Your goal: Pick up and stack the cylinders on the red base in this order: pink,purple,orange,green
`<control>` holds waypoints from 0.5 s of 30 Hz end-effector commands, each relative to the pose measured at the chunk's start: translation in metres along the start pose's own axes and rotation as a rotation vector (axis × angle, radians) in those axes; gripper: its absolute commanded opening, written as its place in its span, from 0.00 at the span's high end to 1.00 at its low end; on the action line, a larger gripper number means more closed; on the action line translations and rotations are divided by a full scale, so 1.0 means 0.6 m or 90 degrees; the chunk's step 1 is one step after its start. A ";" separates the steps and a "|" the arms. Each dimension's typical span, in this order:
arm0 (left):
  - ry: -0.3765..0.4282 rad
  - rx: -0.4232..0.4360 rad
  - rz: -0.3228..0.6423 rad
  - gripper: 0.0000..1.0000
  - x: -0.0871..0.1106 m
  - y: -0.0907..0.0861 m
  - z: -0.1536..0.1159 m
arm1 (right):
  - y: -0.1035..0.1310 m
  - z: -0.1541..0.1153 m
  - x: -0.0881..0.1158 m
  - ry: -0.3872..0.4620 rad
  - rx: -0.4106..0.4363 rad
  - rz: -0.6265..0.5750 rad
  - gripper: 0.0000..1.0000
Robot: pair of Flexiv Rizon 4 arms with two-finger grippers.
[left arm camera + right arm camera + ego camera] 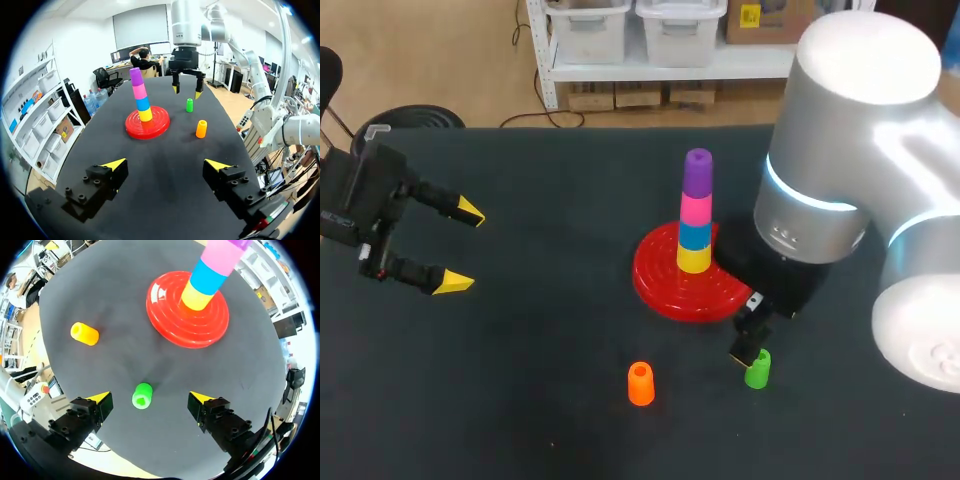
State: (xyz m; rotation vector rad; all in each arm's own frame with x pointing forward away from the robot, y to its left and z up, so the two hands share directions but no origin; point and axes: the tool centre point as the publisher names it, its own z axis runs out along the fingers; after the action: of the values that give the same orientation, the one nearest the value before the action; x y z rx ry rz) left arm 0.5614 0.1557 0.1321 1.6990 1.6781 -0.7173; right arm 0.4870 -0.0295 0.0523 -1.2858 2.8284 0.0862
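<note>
A: What carries everything?

B: A table with a dark, matte top, seen from above in the head view.

A: And what rests directly on it?

B: Three things. A round red base with ridged rings sits a little toward 3 o'clock of the table's middle. An orange cylinder stands upright at about 7 o'clock from the base, apart from it. A green cylinder stands upright at about 5 o'clock from the base, near its rim but not touching.

A: How do the two cylinders lie to each other?

B: The green one is at 3 o'clock from the orange one, well apart.
</note>
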 end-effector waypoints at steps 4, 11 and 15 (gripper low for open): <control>-0.001 -0.001 0.001 0.00 0.002 -0.001 0.001 | 0.005 0.001 -0.012 -0.018 0.001 -0.001 0.00; -0.001 -0.001 0.001 0.00 0.002 -0.001 0.001 | 0.026 -0.033 -0.060 -0.026 0.033 -0.048 0.00; -0.001 -0.001 0.001 0.00 0.002 -0.001 0.001 | 0.028 -0.040 -0.075 -0.025 0.041 -0.066 0.00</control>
State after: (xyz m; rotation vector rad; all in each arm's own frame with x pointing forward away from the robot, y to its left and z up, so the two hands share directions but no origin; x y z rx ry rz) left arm 0.5614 0.1557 0.1321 1.6989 1.6781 -0.7174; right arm 0.4998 0.0077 0.0774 -1.3934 2.6897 0.0313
